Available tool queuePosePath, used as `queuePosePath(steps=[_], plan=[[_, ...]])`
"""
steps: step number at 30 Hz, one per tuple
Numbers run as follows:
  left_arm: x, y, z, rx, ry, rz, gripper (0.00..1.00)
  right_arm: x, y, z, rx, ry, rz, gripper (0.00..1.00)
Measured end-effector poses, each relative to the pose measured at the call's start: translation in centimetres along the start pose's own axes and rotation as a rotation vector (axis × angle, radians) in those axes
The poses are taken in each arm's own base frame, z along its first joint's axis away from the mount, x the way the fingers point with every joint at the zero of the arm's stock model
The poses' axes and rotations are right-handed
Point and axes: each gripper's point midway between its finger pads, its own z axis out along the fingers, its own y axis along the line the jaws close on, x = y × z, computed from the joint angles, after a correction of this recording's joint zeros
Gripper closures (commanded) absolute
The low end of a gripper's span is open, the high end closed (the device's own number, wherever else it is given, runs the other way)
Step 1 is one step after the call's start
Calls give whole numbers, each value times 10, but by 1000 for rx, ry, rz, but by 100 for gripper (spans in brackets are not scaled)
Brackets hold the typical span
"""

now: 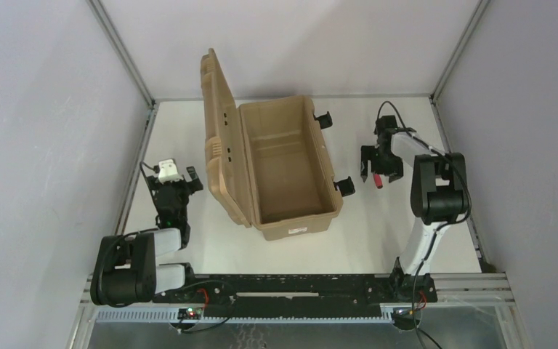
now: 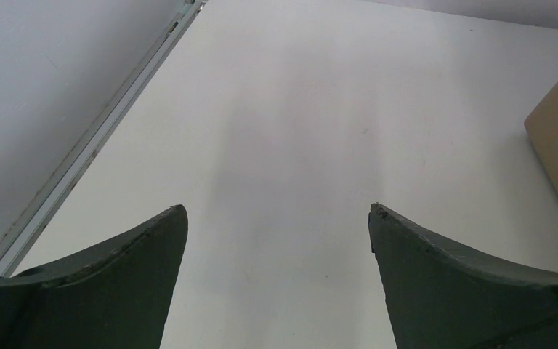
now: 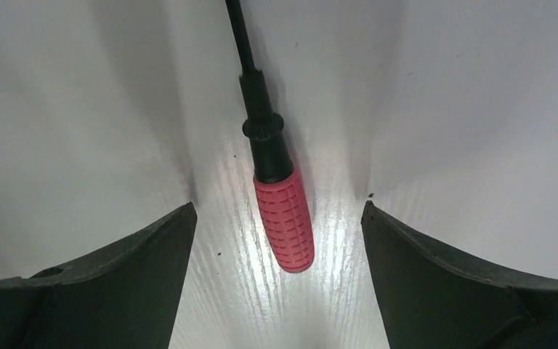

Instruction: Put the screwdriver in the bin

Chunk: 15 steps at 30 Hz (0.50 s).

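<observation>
White table (image 1: 378,233) fills the workspace, w/ grey walls on three sides. The bin (image 1: 294,222) sits at ctr-left of it: tan, rectangular, inside bare. Its lid (image 1: 218,138) is swung open and stands nearly upright along the bin's left side. Two black latches (image 1: 324,120) hang off the right rim, and a small white label (image 1: 298,231) is on the near end.

Left arm (image 1: 134,265) is folded low at the near-left corner, its gripper close beside the bin's open lid. In the wrist view the left gripper (image 2: 278,211) has its jaws wide apart w/ only bare table btwn them. A tan corner of the bin shows at that view's right edge.

Right arm (image 1: 436,196) reaches up the right side of the table. The right gripper (image 1: 379,173) points down, near the bin's right wall, by the nearer latch. Its jaws are spread wide, one each side of the screwdriver (image 3: 284,222), touching neither side of it.

The screwdriver lies flat on the table, outside the bin, just right of it. Red ribbed handle is toward the wrist cam, black collar next, and the thin dark shaft (image 3: 241,43) runs away out of the top of that view. From above only its red end shows under the gripper.
</observation>
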Motion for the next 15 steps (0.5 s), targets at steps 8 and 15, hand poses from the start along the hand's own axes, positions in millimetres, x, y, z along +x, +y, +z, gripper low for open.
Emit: queuePosePath(steps=[8,15], plan=[[0,0,0,0,0,0,0,13,6,16,9,91,-14,44],[0,0,0,0,0,0,0,10,10,18,8,95,-29,100]])
